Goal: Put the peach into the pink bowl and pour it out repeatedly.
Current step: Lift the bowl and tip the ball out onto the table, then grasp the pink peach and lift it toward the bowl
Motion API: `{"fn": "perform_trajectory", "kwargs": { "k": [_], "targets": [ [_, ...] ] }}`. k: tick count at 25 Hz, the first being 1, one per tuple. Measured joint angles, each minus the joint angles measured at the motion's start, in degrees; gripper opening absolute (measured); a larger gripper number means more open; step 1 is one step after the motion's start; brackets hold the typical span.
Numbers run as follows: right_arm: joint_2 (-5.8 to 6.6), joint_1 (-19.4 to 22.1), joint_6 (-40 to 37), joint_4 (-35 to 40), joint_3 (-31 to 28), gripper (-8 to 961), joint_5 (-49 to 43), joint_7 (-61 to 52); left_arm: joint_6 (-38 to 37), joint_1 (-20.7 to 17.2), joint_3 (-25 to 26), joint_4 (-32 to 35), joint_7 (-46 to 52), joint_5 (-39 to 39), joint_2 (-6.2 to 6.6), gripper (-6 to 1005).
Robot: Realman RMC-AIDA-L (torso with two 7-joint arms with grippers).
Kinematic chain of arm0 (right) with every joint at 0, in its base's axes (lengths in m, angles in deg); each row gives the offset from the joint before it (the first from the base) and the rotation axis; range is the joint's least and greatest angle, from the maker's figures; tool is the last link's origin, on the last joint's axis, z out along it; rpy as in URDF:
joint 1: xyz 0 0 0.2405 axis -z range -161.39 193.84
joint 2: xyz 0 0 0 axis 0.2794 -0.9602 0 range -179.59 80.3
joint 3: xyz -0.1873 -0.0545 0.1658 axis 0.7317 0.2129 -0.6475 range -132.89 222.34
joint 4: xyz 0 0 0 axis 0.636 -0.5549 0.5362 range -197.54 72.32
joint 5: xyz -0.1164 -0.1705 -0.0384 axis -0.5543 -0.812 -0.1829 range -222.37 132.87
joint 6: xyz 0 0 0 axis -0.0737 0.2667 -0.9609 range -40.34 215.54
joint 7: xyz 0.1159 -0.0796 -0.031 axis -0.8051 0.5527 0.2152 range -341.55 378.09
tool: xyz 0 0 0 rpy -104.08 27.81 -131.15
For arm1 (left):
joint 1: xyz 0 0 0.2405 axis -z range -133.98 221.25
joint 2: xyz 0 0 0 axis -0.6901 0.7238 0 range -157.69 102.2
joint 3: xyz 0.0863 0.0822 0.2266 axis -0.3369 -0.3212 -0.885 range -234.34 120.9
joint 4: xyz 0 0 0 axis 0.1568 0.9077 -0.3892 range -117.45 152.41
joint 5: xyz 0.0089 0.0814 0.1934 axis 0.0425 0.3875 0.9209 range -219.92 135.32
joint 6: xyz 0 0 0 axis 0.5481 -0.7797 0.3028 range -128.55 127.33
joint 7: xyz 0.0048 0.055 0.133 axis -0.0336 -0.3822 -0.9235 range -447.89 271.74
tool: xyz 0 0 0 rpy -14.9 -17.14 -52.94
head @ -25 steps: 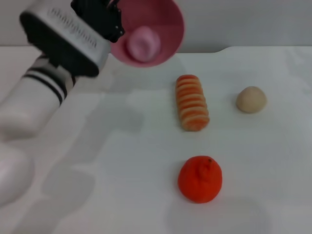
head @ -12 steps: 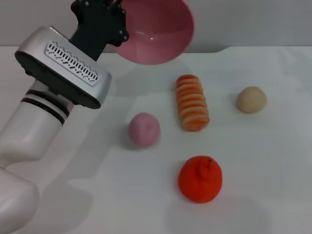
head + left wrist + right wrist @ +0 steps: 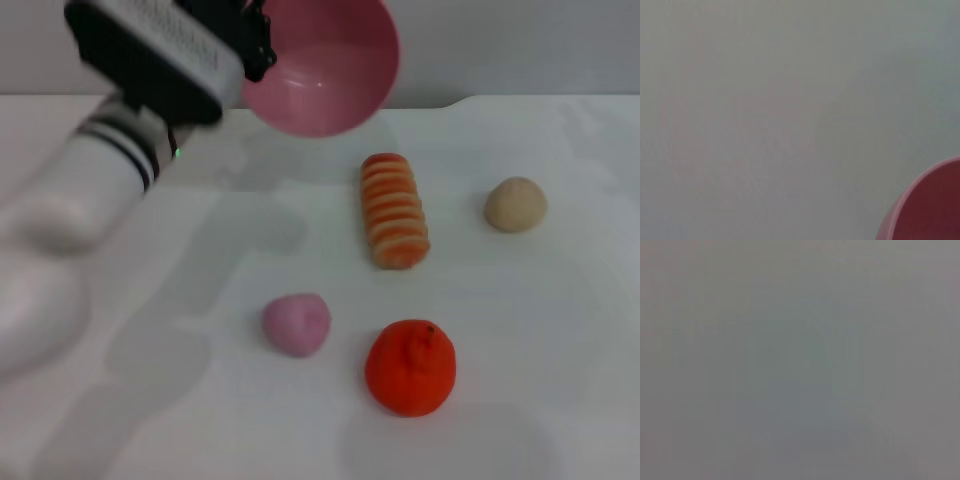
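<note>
One peach (image 3: pixel 297 325) is now lying on the table (image 3: pixel 560 380) just left of the orange fruit (image 3: pixel 410 367), having rolled nearer since a moment ago; a pour is judged complete. The pink bowl (image 3: pixel 325 70), emptied and tilted, is being held aloft at its rim by the left gripper (image 3: pixel 252 45), far beyond the orange fruit. Ample bare surface is lying left of the orange fruit. The right gripper is not being shown.
</note>
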Motion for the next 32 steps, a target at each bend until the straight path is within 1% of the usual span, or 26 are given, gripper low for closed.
{"fn": "perform_trajectory", "kwargs": {
  "k": [2,3,5,6,7,8,9,10,11,12,15,17,19,22,24,26,29,30,32],
  "targets": [
    [0.05,-0.17,-0.55,-0.76,0.04,289,-0.75,0.49,-8.07,2.52,3.70,0.37,0.01,-2.17,0.09,33],
    [0.06,-0.25,-0.85,-1.10,0.23,289,-1.11,1.03,-13.84,4.45,6.73,0.41,0.04,-3.68,0.12,33],
    [0.11,-0.39,-1.43,-1.67,1.14,289,-1.73,2.58,-20.54,6.55,10.57,0.27,0.08,-5.24,0.17,33],
    [0.20,-0.76,-2.00,-1.96,2.33,289,-3.44,4.08,-31.71,10.62,17.92,-0.65,0.12,-6.96,0.29,33],
    [0.27,-1.04,-2.42,-2.03,2.66,289,-5.40,4.52,-31.71,10.62,17.92,-0.65,0.12,-6.96,0.29,33],
    [0.27,-1.04,-2.42,-2.03,2.66,289,-5.40,4.52,-37.39,12.94,22.36,-1.46,0.13,-7.27,0.34,33],
    [0.31,-1.42,-2.90,-2.04,2.90,289,-7.58,4.67,-40.59,14.19,24.94,-2.00,0.13,-7.27,0.35,33],
    [0.31,-1.84,-3.53,-2.05,2.97,289,-9.76,4.66,-45.82,16.14,29.12,-2.82,0.07,-7.11,0.42,33],
    [0.31,-2.28,-4.49,-2.05,3.10,289,-12.20,4.59,-52.07,18.36,34.81,-3.47,0.02,-6.54,0.58,33],
    [0.31,-2.67,-5.49,-2.01,3.30,289,-14.54,4.36,-52.07,18.36,34.81,-3.47,0.02,-6.54,0.58,33],
    [0.39,-4.03,-9.35,-0.68,4.48,289,-23.06,1.21,-62.10,21.69,45.50,-3.76,0.14,-3.01,1.02,33],
    [0.47,-5.17,-12.41,0.88,4.77,289,-29.35,-2.86,-66.21,23.18,51.15,-3.87,0.14,-0.10,1.30,33],
    [0.51,-6.64,-17.17,3.49,4.84,289,-36.26,-7.94,-69.12,24.04,54.93,-3.90,0.15,1.53,1.96,33],
    [0.50,-8.89,-25.69,8.49,4.97,290,-44.95,-14.83,-71.06,24.04,57.25,-3.88,0.34,1.85,2.89,33],
    [0.45,-10.43,-31.41,11.49,5.23,290,-48.17,-17.90,-71.19,23.89,57.52,-3.88,0.50,1.86,2.98,33],
    [0.40,-12.51,-37.01,13.47,5.93,290,-49.26,-20.55,-71.39,23.34,57.32,-3.88,0.82,1.87,2.96,33],
    [0.42,-16.11,-40.51,13.94,7.84,290,-50.97,-24.57,-71.04,23.22,57.09,-4.24,0.67,1.87,2.64,33],
    [0.36,-17.26,-40.39,13.78,8.68,290,-52.37,-26.21,-70.86,23.22,57.07,-4.41,0.53,1.86,2.54,33],
    [0.13,-19.32,-38.80,12.62,10.58,322,-55.04,-29.08,-70.22,23.21,57.07,-4.69,0.31,1.86,2.35,33]
  ]
}}
